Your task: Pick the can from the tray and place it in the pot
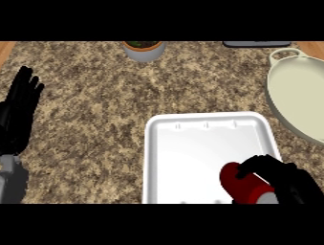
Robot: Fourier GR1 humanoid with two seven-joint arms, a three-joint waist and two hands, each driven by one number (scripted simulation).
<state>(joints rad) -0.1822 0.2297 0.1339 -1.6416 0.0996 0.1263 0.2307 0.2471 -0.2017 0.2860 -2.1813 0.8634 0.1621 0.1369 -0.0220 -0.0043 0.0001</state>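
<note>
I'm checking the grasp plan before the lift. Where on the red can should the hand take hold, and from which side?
Around its round side wall, from the right. The can lies tilted in the tray's near right corner, and the right hand already curls round it there.

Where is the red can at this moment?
In the head view, the red can is at lower right, over the white rectangular tray's near right corner, with the black right hand curled round it.

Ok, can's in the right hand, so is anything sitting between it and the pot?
Nothing visible. The right hand is curled round the red can at the tray's near right corner; the pot lies beyond, up-right, with only tray rim and bare counter between.
</note>
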